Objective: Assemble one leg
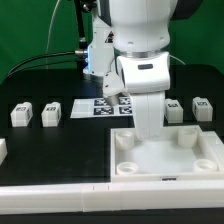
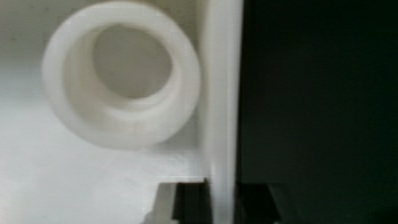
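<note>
Straddling the rim of the white panel point(image 1: 165, 155) with the gripper point(image 2: 222, 200), beside a round socket point(image 2: 125, 80); pinching the rim.

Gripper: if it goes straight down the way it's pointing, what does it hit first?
Most likely the panel. The gripper straddles its edge beside a round socket, with the black table just past that edge. It is already pinching that edge.
</note>
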Tool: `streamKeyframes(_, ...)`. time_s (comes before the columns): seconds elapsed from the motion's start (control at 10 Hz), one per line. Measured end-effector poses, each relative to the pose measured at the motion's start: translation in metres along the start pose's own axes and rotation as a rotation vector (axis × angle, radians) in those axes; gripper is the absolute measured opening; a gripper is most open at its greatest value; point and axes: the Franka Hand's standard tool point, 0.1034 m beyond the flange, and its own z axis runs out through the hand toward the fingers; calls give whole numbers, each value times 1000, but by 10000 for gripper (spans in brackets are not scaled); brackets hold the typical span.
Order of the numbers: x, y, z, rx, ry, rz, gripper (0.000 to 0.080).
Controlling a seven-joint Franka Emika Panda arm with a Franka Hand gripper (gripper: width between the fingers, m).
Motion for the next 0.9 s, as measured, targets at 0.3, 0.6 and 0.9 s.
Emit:
streamKeyframes(0.3,-1,-1,1,2,0,3,330)
streamKeyframes(0.6,-1,-2,2,4,0,3,607)
streamKeyframes(0.9,0,-2,2,4,0,10,642)
